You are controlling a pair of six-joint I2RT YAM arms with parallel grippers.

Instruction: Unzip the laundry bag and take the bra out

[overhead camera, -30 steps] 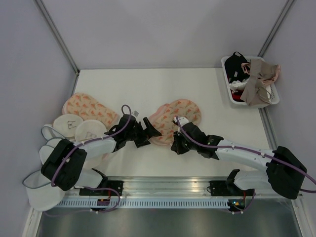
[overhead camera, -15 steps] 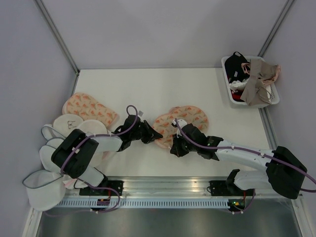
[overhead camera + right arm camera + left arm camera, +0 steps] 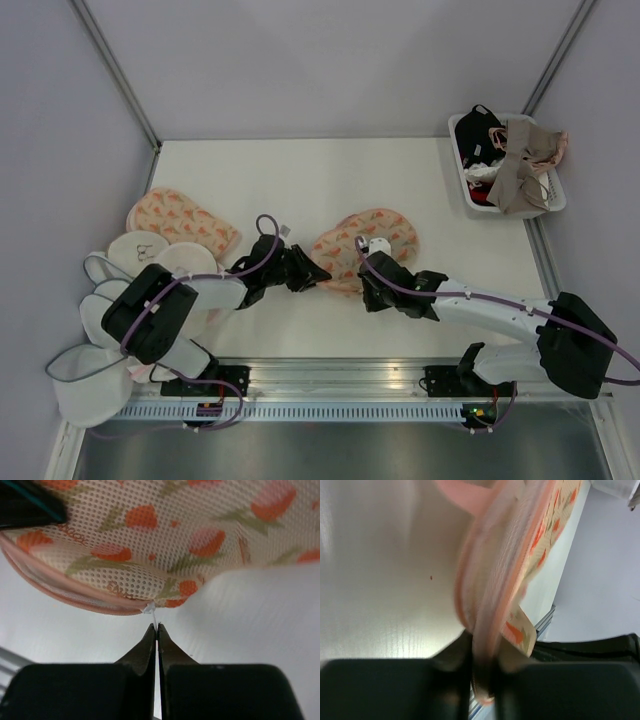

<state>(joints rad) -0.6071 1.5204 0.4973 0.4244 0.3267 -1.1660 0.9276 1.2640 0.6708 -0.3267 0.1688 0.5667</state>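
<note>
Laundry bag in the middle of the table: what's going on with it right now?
Both arms are on the laundry bag. The left gripper is shut on one end of its pink-trimmed edge, holding it. The right gripper is shut on a small white tab at the seam, apparently the zipper pull. The bag still looks zipped, and nothing is out of it yet.

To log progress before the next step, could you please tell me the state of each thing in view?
laundry bag: looks zipped shut, held by both tools
left tool: shut on the bag's end
right tool: shut on the white pull thread at the bag's seam
second printed pouch: flat, looks closed
basket: heaped with garments
</note>
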